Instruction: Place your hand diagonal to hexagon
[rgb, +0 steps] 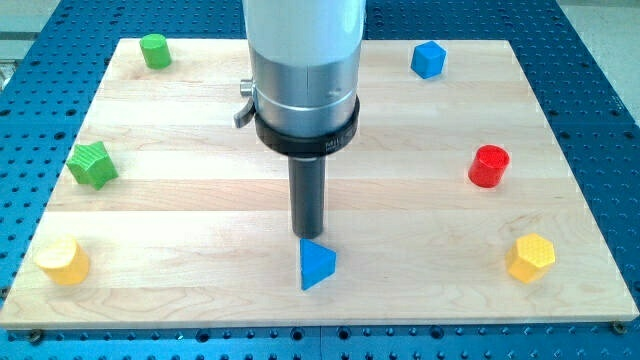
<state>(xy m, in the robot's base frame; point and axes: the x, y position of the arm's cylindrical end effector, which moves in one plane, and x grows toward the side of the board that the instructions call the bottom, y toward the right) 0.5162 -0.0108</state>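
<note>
My tip (307, 236) is at the board's lower middle, just above and touching or nearly touching the blue triangular block (317, 263). The yellow hexagon block (530, 257) lies far to the view's right near the bottom right corner, well apart from my tip. A yellow cylinder-like block (62, 260) lies at the bottom left. A red cylinder (489, 165) sits above the hexagon at the right.
A green star block (92, 164) is at the left edge, a green cylinder (154, 50) at the top left, a blue cube (428, 59) at the top right. The wooden board (200, 200) lies on a blue perforated table.
</note>
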